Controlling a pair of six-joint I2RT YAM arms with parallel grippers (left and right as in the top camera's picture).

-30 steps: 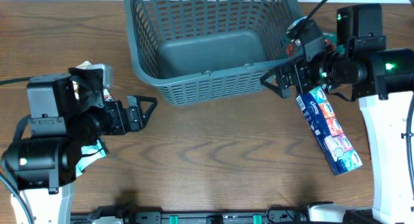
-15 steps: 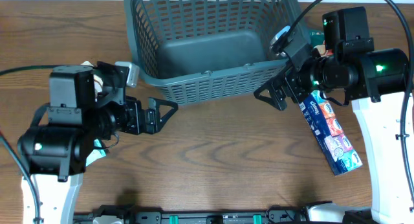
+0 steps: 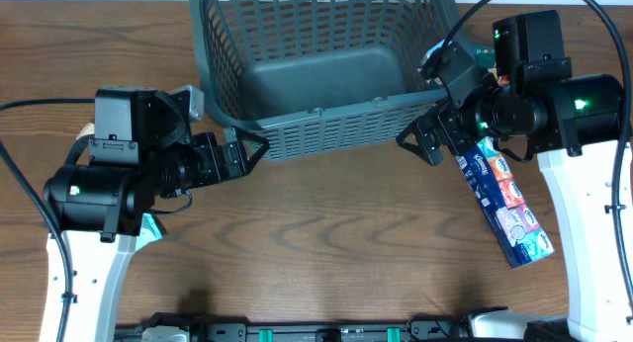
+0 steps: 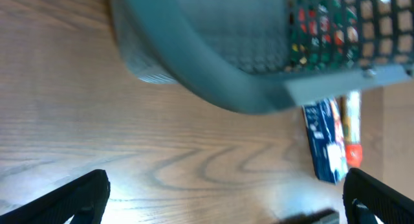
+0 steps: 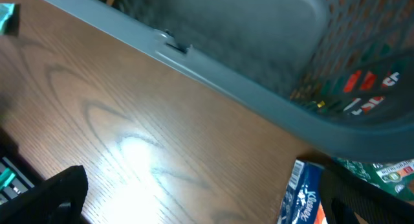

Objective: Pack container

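The container, a dark grey lattice basket point(image 3: 316, 113), stands at the back centre with nothing on its bottom. My left gripper point(image 3: 247, 149) is open and empty beside the basket's front left corner. My right gripper point(image 3: 420, 142) is open and empty beside the front right corner. A long blue Kleenex packet strip point(image 3: 504, 204) lies on the table under my right arm. The left wrist view shows the basket's corner point(image 4: 213, 88) above the open jaws point(image 4: 226, 204). The right wrist view shows the basket's rim point(image 5: 246, 81), the open jaws point(image 5: 207, 198) and the Kleenex strip point(image 5: 304, 198).
A teal packet point(image 3: 148, 226) lies partly hidden under my left arm. A green packet point(image 3: 482, 53) lies to the right of the basket, behind my right arm, and shows in the right wrist view point(image 5: 381, 172). Bare wooden table lies in front of the basket.
My left arm has moved right and toward the back, bringing its gripper up to the basket's front left corner. My right gripper has shifted only slightly. Both stayed open.
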